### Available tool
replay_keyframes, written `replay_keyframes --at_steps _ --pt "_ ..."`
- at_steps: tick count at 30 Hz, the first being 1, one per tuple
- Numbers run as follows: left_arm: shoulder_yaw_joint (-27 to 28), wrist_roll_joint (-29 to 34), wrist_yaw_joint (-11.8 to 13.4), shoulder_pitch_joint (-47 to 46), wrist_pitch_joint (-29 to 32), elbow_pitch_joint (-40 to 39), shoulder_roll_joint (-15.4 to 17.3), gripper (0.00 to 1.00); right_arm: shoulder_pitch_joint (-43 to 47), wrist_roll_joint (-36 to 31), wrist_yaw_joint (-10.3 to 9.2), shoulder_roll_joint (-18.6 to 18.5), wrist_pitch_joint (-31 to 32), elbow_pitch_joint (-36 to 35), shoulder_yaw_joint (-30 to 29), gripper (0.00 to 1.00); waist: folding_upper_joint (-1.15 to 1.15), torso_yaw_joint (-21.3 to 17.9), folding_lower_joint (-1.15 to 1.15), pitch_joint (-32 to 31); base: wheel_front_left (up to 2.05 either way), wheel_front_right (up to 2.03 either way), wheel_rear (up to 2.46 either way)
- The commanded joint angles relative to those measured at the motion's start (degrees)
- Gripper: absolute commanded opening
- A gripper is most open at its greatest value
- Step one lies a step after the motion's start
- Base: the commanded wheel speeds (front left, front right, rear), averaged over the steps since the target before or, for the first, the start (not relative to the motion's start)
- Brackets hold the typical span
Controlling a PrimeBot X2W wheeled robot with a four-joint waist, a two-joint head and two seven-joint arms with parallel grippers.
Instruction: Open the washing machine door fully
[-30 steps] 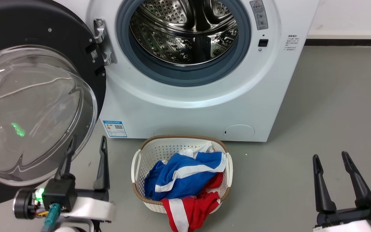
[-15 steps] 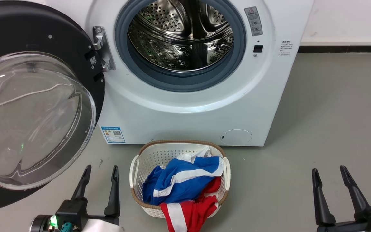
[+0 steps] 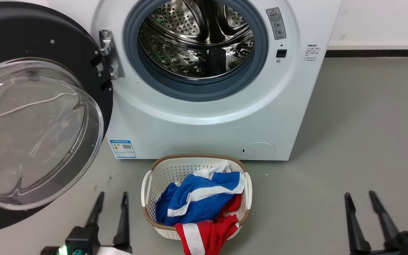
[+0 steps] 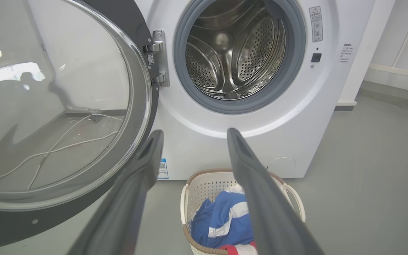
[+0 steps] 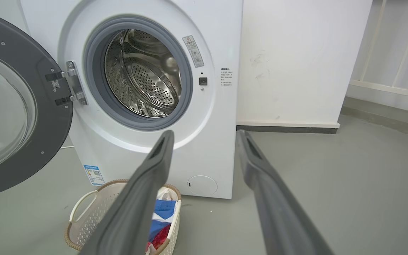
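L tool [image 3: 112,194] wide, R tool [image 3: 360,194] wide, washing machine door [image 3: 30,35] open, glossy blk, clear dome

We see the washing machine door [image 3: 37,117], a glossy black disc with a clear domed glass bowl, swung wide open to the left on its metal hinge [image 3: 109,53]. The white washing machine [image 3: 204,120] faces us, its grey gasket [image 3: 197,90] and perforated steel drum [image 3: 197,42] exposed.
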Motion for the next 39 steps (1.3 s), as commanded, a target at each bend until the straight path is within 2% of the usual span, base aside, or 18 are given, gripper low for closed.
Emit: replay_keyframes --at_steps 1,4,22,31,39 --pt "0.0 -0.1 0.0 0.0 0.1 0.6 -0.1 0.00 0.1 0.1 0.00 0.0 0.0 0.5 0.1 0.00 0.00 0.0 0.00 0.0 0.00 0.00 0.00" --pt "0.1 -0.7 0.0 0.5 0.3 2.2 -0.2 0.00 0.2 0.7 0.00 0.0 0.3 1.9 0.2 0.00 0.00 0.0 0.00 0.0 0.00 0.00 0.00" --pt "1.8 -22.3 -1.4 -2.5 5.6 3.5 -0.2 0.00 -4.5 23.8 0.00 -1.3 4.2 5.9 1.0 0.00 0.00 -0.1 0.00 0.1 0.00 0.00 0.00" --pt "2.6 -32.0 -2.0 -3.8 7.9 4.1 -0.2 0.00 -6.5 33.7 0.00 -1.7 6.1 7.7 1.1 0.00 0.00 -0.1 0.00 0.2 0.00 0.00 0.00" --pt "3.1 -38.0 -2.4 -4.6 9.4 4.5 -0.2 0.00 -7.8 40.0 0.00 -1.9 7.4 8.8 1.1 0.00 0.00 -0.1 0.00 0.2 0.00 0.00 0.00"
